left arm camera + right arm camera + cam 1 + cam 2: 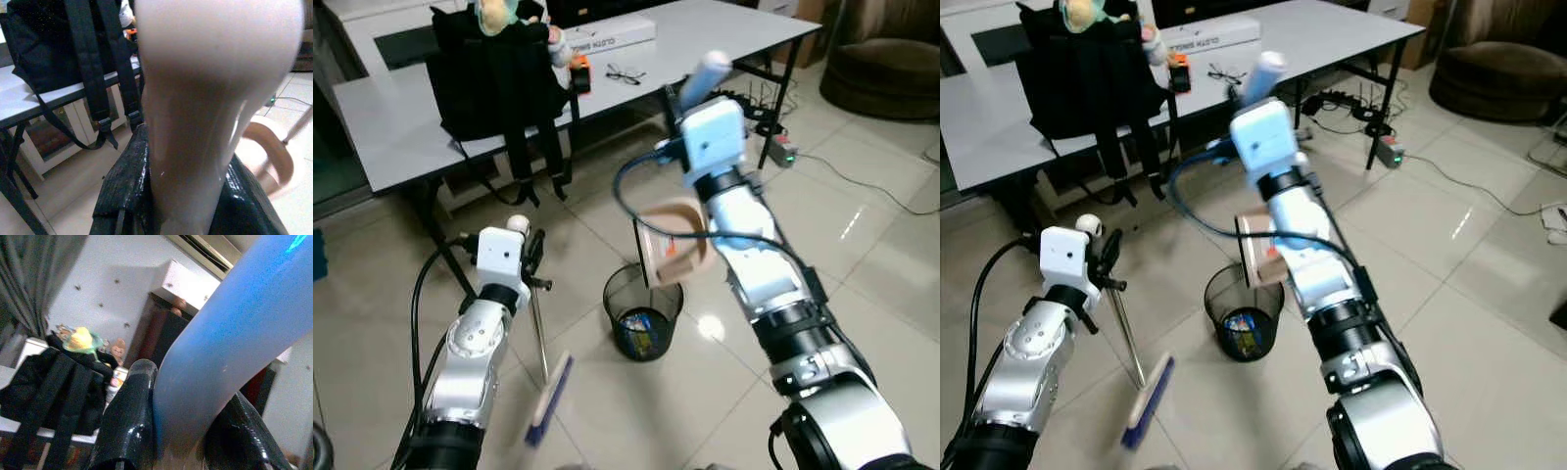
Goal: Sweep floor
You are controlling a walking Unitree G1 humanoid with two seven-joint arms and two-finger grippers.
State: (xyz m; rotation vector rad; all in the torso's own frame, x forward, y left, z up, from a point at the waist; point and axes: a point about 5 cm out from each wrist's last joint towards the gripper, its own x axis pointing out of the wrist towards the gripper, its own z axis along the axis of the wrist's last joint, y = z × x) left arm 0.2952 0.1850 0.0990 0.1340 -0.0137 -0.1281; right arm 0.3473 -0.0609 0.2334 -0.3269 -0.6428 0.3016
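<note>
Broom [546, 397] stands tilted on the tiled floor [862, 255], its blue bristle head low by the robot's left side, its thin metal shaft rising to the left end effector [534, 257], whose black fingers [122, 196] are clamped on the pale handle top. The right end effector [183, 431] is raised higher, its black fingers closed around the pale blue handle [705, 73] of the dustpan [671, 245]; the beige pan hangs tilted just above the black mesh wastebasket [641, 313], which holds some blue and yellow litter. Beyond both arms, a white worktop [705, 29] carries a black backpack [494, 78] with straps hanging over the edge, a pair of glasses [625, 72], a small orange object [579, 70] and a long white box [607, 39]. A power strip [781, 152] with cables lies on the floor beneath the worktop's far end.
</note>
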